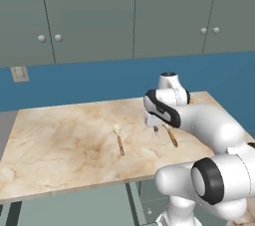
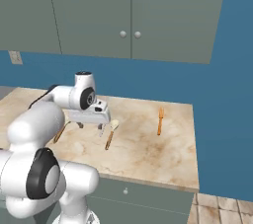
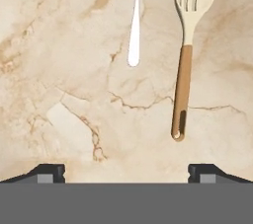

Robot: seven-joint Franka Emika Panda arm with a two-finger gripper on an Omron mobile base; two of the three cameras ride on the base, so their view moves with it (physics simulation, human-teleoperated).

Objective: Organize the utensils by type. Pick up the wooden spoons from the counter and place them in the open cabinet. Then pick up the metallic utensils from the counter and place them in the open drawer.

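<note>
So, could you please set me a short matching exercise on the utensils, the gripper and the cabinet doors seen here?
Things:
1. slotted spoon
2. metal utensil
3. gripper
4. wall cabinet doors

Descriptions:
A. shut, with round knobs
B. open, above the counter
C. thin, silver-white
D. cream bowl, orange-brown handle

Pairs: 1-D, 2-C, 3-B, 4-A

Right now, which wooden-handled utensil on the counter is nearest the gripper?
The slotted spoon lying beside the silver utensil, just ahead of the open gripper; the others lie farther off, one left, one right.
</note>
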